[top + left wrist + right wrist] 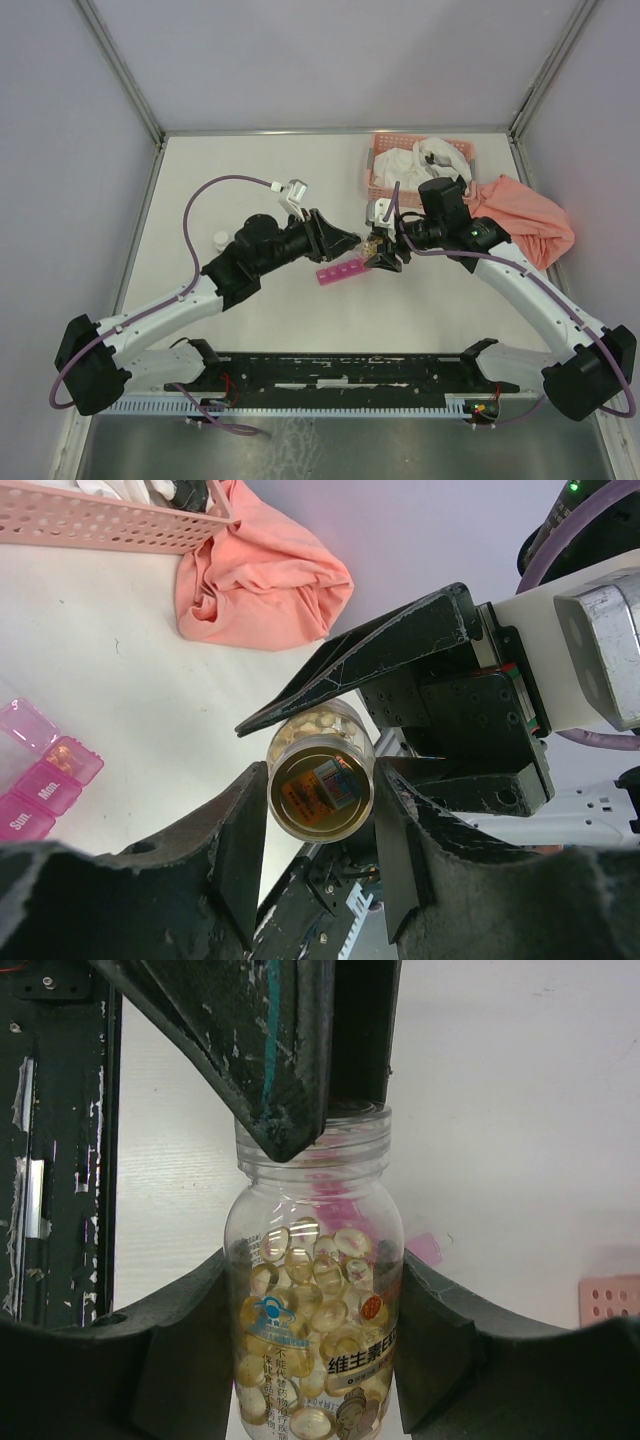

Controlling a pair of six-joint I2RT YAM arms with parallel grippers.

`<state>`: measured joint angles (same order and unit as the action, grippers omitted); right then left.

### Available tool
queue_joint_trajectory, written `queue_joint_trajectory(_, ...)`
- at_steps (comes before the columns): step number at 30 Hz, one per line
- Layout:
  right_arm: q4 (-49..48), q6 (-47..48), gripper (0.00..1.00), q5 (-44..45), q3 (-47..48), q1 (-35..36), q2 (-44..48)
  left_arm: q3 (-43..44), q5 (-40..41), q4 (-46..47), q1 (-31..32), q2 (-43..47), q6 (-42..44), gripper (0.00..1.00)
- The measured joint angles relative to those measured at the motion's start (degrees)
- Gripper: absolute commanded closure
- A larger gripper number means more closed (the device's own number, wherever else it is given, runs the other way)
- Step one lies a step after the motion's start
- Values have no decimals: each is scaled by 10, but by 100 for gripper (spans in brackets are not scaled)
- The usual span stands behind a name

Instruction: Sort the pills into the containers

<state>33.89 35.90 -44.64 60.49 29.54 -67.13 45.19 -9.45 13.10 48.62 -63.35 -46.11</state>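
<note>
My right gripper (386,256) is shut on an uncapped clear pill bottle (373,245) of yellow softgels, held tilted above the table; the right wrist view shows its fingers (175,1350) pressed on both sides of the bottle (315,1300). My left gripper (352,240) is closed, its fingers (245,840) gripping the bottle at its open mouth (320,785). The magenta-pink pill organizer (342,272) lies on the table just below both grippers, one lid open (45,780). It shows pink through the bottle glass (335,1195).
A salmon lattice basket (380,165) with white items stands at the back right, also in the left wrist view (100,525). A coral cloth (525,215) lies right of it (260,580). A small white cap (218,238) sits left of the left arm.
</note>
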Motion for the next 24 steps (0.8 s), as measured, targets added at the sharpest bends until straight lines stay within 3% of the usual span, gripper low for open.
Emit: queue_joint_trajectory(24, 18, -13, 90, 7, 0, 0, -2, 5, -18, -1, 0, -14, 32, 65)
